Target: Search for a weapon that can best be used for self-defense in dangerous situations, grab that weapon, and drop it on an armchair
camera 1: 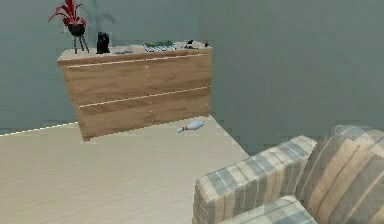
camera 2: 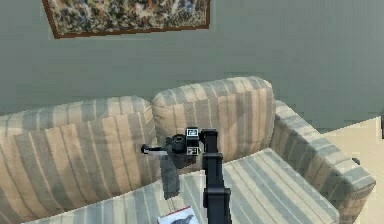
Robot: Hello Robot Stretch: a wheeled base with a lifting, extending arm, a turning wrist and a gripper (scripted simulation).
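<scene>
Where the arm side view starts, nearest us, a pale flat thing (camera 2: 180,214) lies on the seat cushion of a striped sofa (camera 2: 90,150), just left of the dark arm (camera 2: 214,185). Farther up, the pincer (camera 2: 152,150) points left in front of the back cushions. A dark long thing (camera 2: 170,180) hangs below it, long axis upright, lower end toward the cushion. Its shape is too vague for us to call it a weapon. The pincer holds the dark thing, but we cannot tell the state of the pincer's fingers, since the sofa lies right behind. Beyond, a framed picture (camera 2: 125,15) hangs on the grey wall. We find no writing we can read.

In the forward view, an upholstered seat (camera 1: 255,180) in the same stripes stands near right; we cannot tell whether it is an armchair or the sofa's end. Farther left, a small pale thing (camera 1: 190,126) lies on the floor (camera 1: 110,170) just before a wooden dresser (camera 1: 140,90), which carries a red-leaved plant (camera 1: 72,18).

We judge that the coming move turns on what lies under the dark thing. The cushion seems to sit below it, yet two back cushions suggest a sofa.
</scene>
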